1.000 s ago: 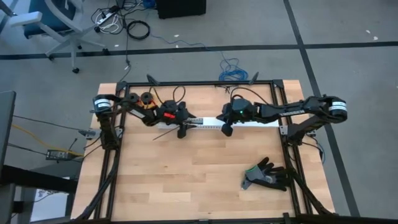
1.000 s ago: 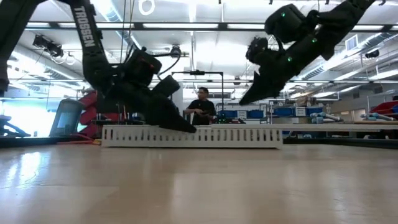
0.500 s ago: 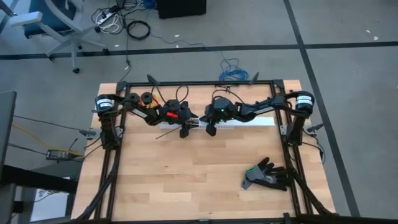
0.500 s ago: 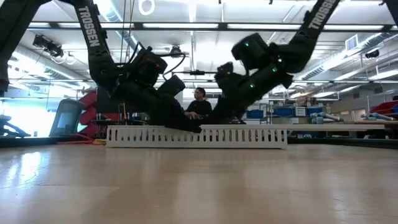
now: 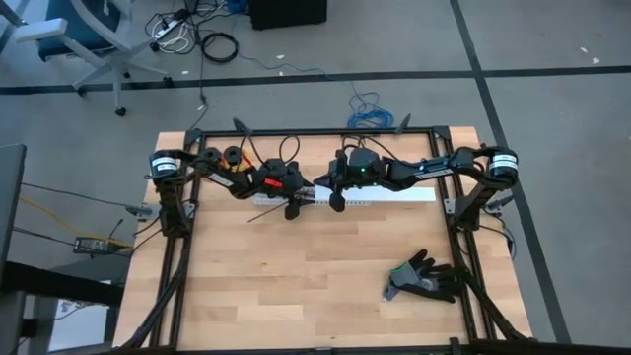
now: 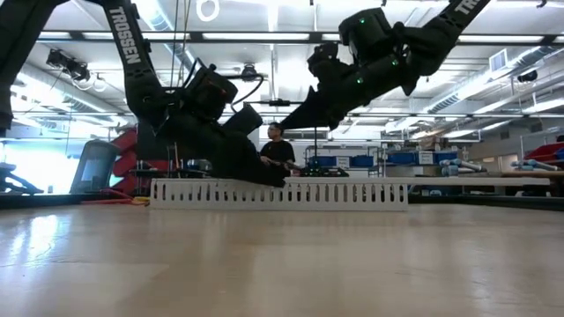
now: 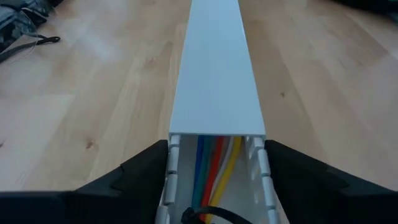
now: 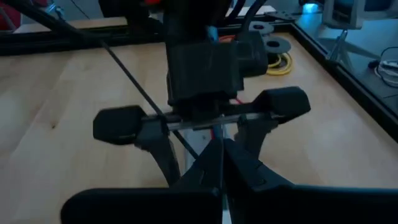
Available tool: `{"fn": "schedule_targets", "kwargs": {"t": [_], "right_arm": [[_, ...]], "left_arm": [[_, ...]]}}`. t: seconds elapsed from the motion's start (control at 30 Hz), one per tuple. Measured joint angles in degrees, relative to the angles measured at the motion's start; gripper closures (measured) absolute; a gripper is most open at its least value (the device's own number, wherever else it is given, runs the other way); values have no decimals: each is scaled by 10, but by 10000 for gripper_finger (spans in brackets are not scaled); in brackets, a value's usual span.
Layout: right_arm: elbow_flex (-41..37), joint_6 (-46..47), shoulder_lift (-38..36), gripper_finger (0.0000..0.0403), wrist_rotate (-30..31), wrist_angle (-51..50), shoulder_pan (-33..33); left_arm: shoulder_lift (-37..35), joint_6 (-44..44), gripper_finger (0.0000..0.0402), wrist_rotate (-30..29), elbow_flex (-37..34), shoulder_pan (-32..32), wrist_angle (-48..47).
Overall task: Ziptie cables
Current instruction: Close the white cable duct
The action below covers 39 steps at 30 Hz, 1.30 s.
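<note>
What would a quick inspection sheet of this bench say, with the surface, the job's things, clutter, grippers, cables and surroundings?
Surface: pale wooden table inside a dark frame.
Job's things: white slotted duct lies across the far half; thin black ziptie pokes out at its left end.
Clutter: black glove near the right edge; small spools at the far left.
Grippers: left gripper straddles the duct's open end, fingers either side; right gripper is shut, raised above the duct.
Cables: blue, red, orange-yellow and white cables run inside the duct.
Surroundings: blue coil on the floor; a seated person behind.
</note>
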Motion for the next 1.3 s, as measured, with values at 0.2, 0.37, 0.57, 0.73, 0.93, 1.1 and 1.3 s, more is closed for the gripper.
{"fn": "schedule_targets", "kwargs": {"t": [0.2,0.37,0.57,0.73,0.93,1.1,1.3], "right_arm": [[0,12,-9,403,9,7,-1],[0,18,-9,403,16,0,1],[0,27,-9,403,17,-8,1],[0,33,-9,403,17,-15,2],[0,33,-9,403,17,-15,2],[0,43,-9,403,17,-15,4],[0,44,-9,403,17,-16,7]], "left_arm": [[-49,15,125,11,-1,3,-36],[-104,40,126,11,-2,7,-132],[-139,49,126,9,-50,7,-138],[-140,20,126,3,-106,8,-57],[-139,23,126,-49,-132,7,-4],[-139,37,126,-72,-132,7,-11],[-126,40,126,-64,-131,8,-4]]}}
